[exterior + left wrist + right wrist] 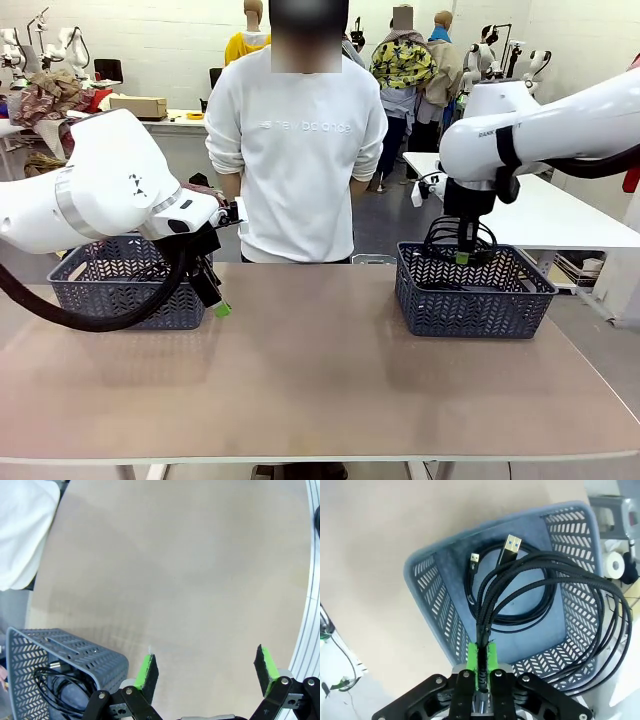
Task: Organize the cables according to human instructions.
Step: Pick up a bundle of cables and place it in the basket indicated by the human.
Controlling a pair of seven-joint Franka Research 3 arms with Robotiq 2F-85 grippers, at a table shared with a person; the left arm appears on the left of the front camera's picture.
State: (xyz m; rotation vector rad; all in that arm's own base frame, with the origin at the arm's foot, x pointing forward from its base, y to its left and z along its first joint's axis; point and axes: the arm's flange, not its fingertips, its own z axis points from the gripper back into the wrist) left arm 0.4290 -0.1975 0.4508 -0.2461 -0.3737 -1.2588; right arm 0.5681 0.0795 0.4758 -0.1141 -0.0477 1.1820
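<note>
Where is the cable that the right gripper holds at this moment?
The coiled black cable hangs from the shut right gripper above the right basket, on the robot's right side of the table, over another cable lying inside.

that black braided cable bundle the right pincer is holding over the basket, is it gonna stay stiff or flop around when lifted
Probably floppy: the black braided cable bundle, clamped in the right pincer, droops in loose loops over the grey plastic mesh basket. It likely weighs little, since a thin pinch holds it. The gold-tipped plugs dangle free, so they may swing and snag the mesh.
</note>
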